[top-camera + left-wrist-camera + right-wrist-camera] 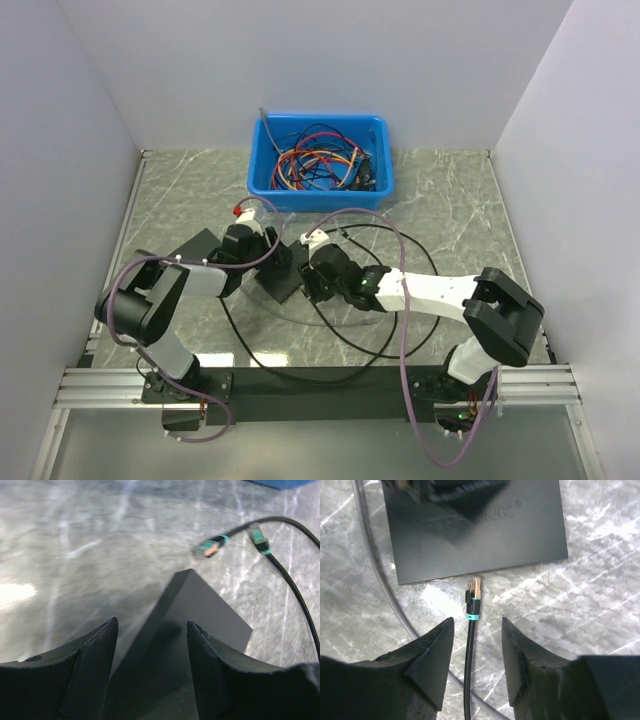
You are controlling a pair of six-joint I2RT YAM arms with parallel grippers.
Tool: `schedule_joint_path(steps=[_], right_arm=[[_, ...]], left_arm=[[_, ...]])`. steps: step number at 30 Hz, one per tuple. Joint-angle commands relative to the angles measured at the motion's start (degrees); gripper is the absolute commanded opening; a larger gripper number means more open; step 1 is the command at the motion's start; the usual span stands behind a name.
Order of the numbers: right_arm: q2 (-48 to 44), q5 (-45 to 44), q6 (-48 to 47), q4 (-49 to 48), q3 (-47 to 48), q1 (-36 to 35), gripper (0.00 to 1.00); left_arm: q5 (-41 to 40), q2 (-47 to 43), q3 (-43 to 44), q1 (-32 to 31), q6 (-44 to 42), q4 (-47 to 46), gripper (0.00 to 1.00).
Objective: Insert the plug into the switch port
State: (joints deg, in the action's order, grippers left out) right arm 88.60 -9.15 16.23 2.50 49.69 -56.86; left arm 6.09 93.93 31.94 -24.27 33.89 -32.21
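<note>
Two arms meet over a black network switch (470, 525) that lies flat near the middle of the marble-patterned table (450, 200). The right fingers (432, 655) stand apart and hold nothing. A black cable (468, 670) runs up the gap between them, touching neither, and ends in a plug (474, 589) with a teal boot. The plug lies on the table with its tip just short of the switch's edge, not inserted. The left fingers (95, 665) are also spread, astride a corner of the switch, and I cannot tell whether they touch it. Past that corner, two blurred teal-booted connectors (212, 546) show in the left wrist view. At the far side of the table sits a blue bin (262, 170) of tangled cables.
</note>
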Motion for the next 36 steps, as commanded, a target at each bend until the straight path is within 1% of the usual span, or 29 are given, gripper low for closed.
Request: schedule_joint_path(steps=[1, 3, 4, 8, 12, 26, 34, 36], right_arm=[[-0.97, -1.05, 1.44, -2.41, -0.65, -0.18, 0.48], [0.26, -1.31, 1.44, -2.41, -0.39, -0.7, 0.46], [0.78, -1.49, 1.26, -3.55, -0.12, -0.88, 0.45], [3.07, -3.33, 0.65, -2.94, 0.93, -2.11, 0.43], [4.65, -4.39, 0.29, -2.94, 1.9, -3.16, 0.41], [11.59, -6.76, -1.02, 0.83, 7.26, -4.05, 0.38], [14.67, -8.52, -0.76, 2.59, 8.4, -4.49, 0.37], [14.94, -9.04, -0.5, 2.77, 8.58, -4.49, 0.35]], left_arm=[[-2.39, -2.87, -1.71, 1.77, 1.61, 4.43, 0.64], [-2.75, -3.66, -2.15, 2.3, 2.49, 4.87, 0.64], [-3.01, -4.88, -2.5, 2.47, 2.76, 4.96, 0.64], [-5.9, -9.11, -4.87, 2.56, 3.73, 4.78, 0.64], [-5.91, -12.01, -6.63, 2.65, 3.9, 4.78, 0.64], [-5.91, -12.54, -7.25, 2.65, 3.99, 4.61, 0.63], [-5.91, -12.89, -7.51, 2.65, 3.9, 4.52, 0.62], [-5.91, -12.98, -7.6, 2.65, 3.9, 4.43, 0.63]])
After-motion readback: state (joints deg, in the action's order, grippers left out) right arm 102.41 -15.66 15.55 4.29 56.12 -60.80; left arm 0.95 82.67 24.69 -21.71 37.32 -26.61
